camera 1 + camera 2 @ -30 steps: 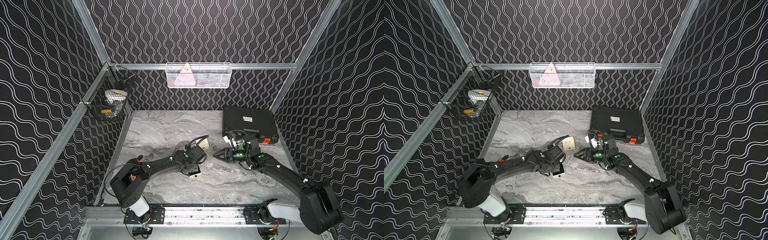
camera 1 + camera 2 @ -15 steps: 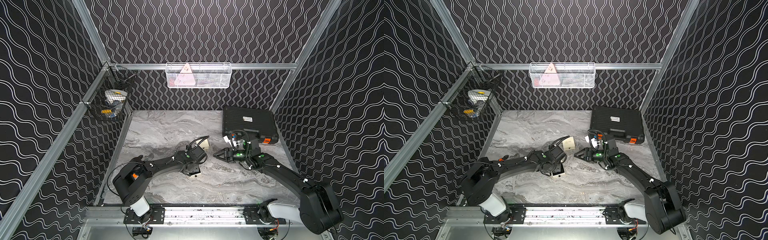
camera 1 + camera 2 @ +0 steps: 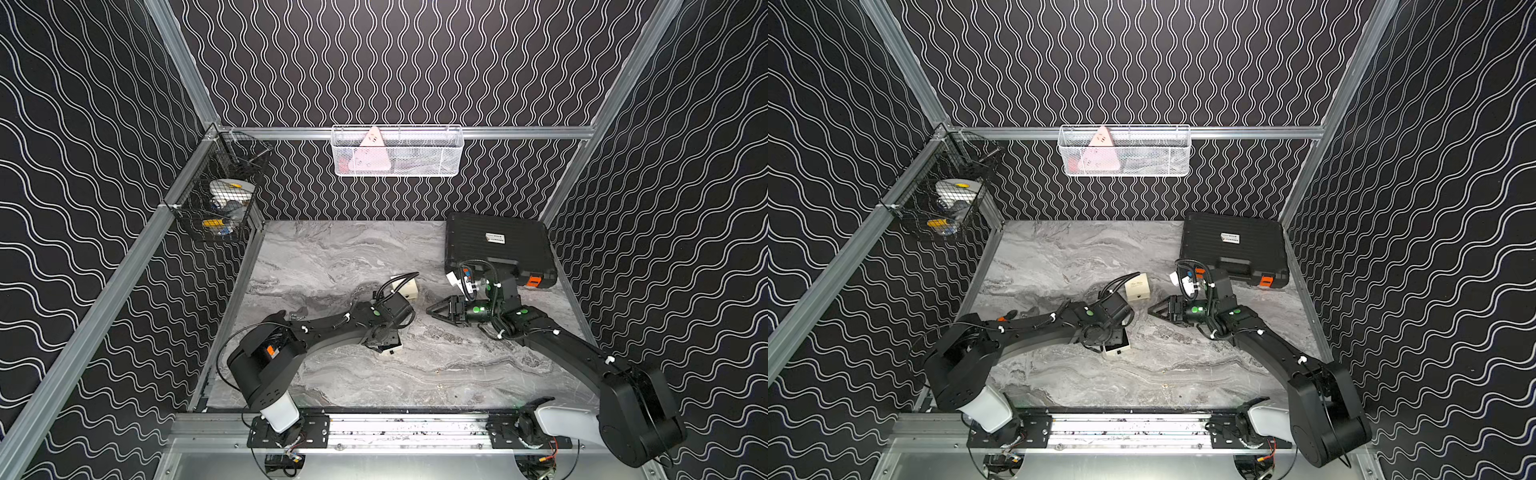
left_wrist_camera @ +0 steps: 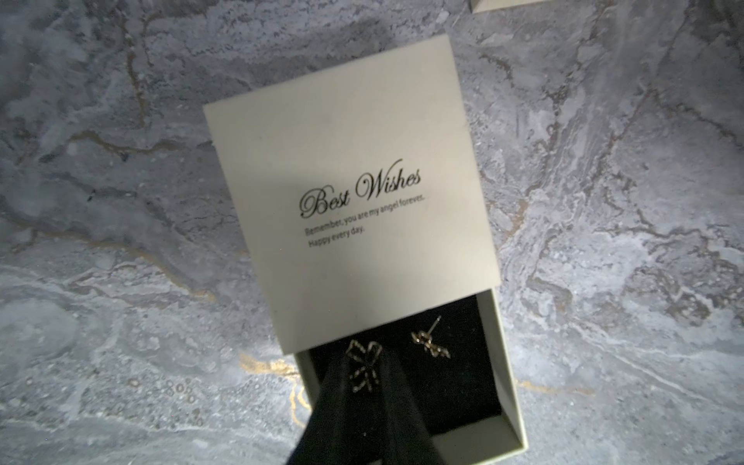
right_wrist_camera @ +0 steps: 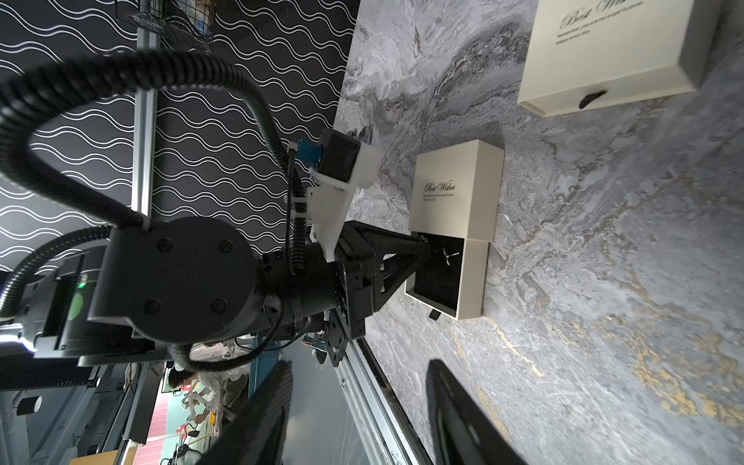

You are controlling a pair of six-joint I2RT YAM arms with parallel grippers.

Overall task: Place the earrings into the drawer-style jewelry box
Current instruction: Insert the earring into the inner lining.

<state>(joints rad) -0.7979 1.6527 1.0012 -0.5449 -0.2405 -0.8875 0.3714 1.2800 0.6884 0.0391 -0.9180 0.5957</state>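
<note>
My left gripper pinches a bow earring directly over the open drawer; my right gripper, farther from it, gapes empty.

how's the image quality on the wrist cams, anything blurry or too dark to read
Left wrist view: the box sleeve is brightly lit, its print legible, the picture's corners fall dark, and the left fingers are a soft black blur pinching the earring. Right wrist view: the right fingers are out of focus, the table is crisp.
</note>
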